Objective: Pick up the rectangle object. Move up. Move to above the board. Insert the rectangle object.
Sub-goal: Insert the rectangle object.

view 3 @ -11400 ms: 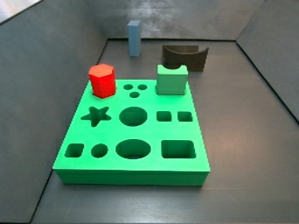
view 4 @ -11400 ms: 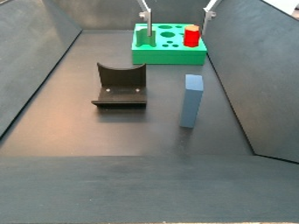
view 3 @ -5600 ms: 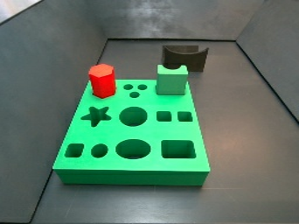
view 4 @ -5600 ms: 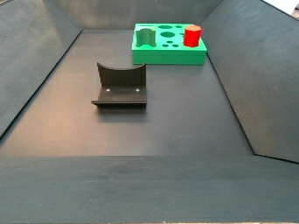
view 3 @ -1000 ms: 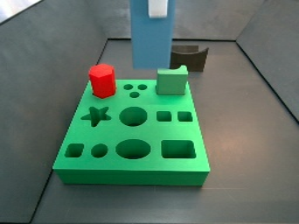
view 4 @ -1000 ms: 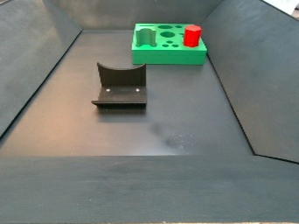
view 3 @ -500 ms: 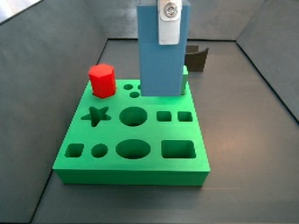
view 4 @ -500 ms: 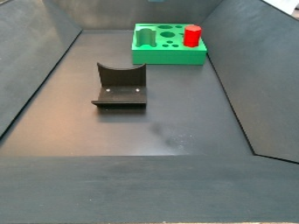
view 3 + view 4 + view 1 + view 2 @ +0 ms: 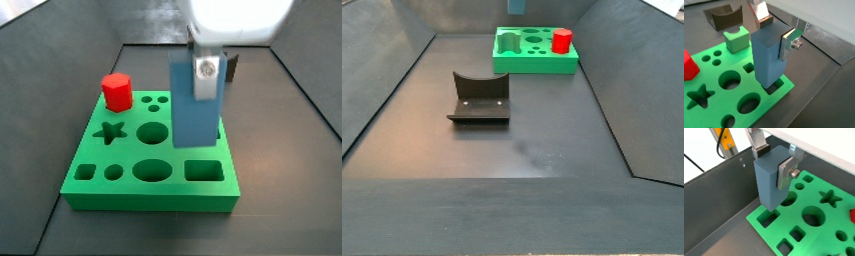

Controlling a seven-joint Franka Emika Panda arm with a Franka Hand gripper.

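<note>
1. Dark grey floor [image 9: 516, 150] and grey walls enclose the workspace in both side views.
2. Hanging upright over the board [image 9: 107, 175], the rectangle object [image 9: 197, 105] has its lower end above the large square hole [image 9: 202, 170] near the board's front corner; in both wrist views that end sits just over the hole's mouth.
3. Clamped on the block's upper part, the gripper [image 9: 774, 31] presses one silver finger [image 9: 786, 170] flat against its side.
4. Also on the board stand a red hexagonal prism [image 9: 118, 92] and a light-green block [image 9: 736, 39].
5. Apart on the floor sits the dark arch-shaped block [image 9: 478, 99].
</note>
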